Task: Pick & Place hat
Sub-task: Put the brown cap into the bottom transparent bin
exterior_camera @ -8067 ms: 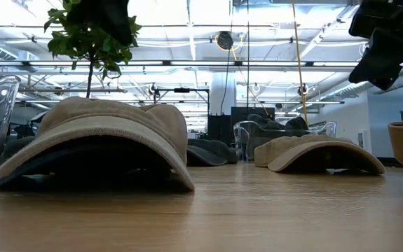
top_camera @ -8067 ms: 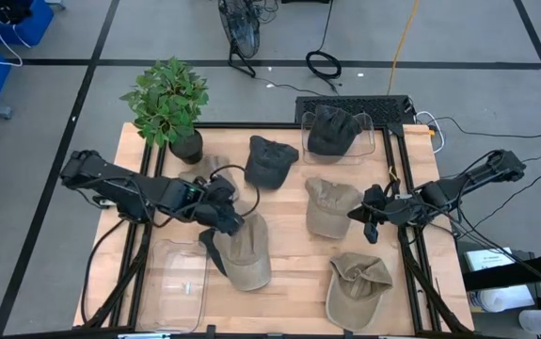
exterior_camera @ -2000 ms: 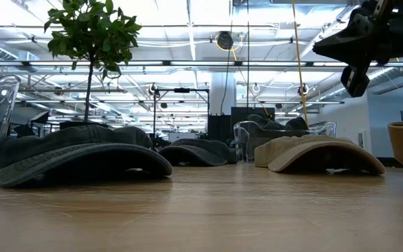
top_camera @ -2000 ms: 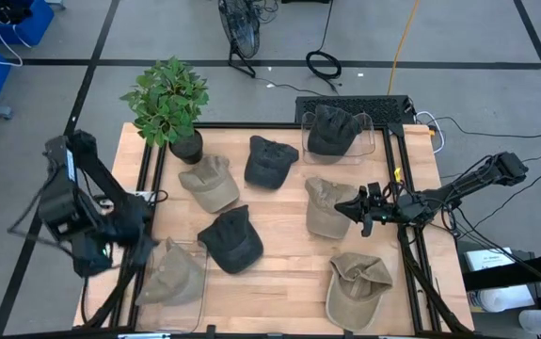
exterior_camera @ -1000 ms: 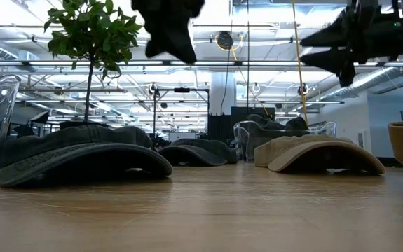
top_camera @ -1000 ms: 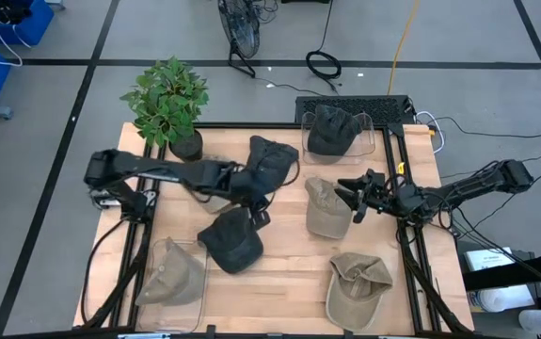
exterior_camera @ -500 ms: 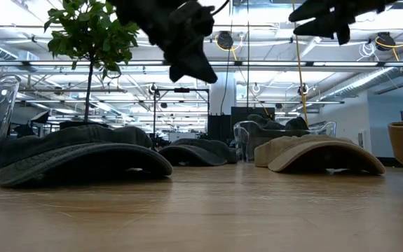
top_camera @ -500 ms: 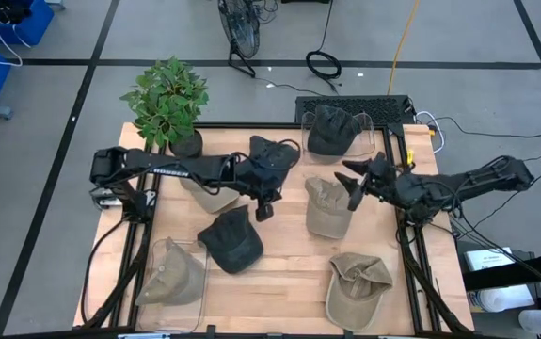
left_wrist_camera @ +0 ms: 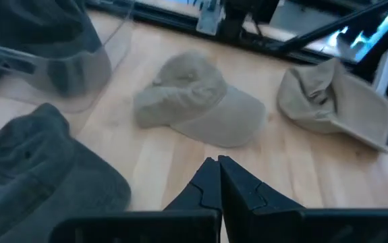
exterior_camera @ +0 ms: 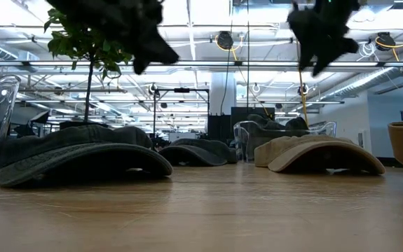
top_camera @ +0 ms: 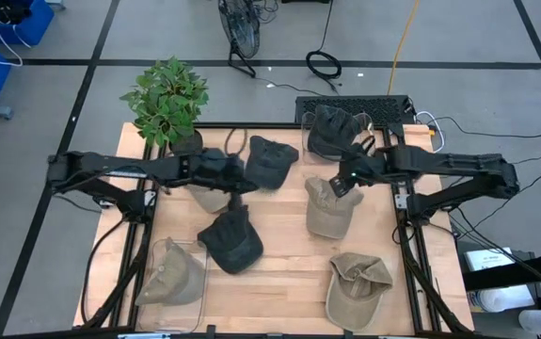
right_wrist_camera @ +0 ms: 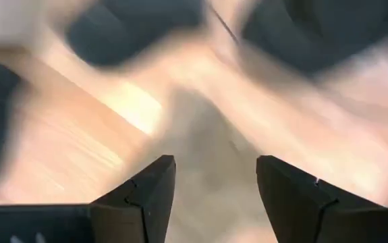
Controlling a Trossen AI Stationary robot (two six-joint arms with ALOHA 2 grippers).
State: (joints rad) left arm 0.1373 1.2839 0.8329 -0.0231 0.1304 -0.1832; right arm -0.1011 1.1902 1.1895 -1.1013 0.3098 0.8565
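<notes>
Right tool [top_camera: 345, 179] has swung in, fingers spread, over the tan hat [top_camera: 328, 207] lying mid-worktop [top_camera: 289, 273], left tool [left_wrist_camera: 217, 165] pressed together nearby; soft, light fabric, so pinch the crown.

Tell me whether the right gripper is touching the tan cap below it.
Apart. The low view shows the right gripper hanging well above the tan cap, with open room background between them; its fingers are spread and hold nothing.
</notes>
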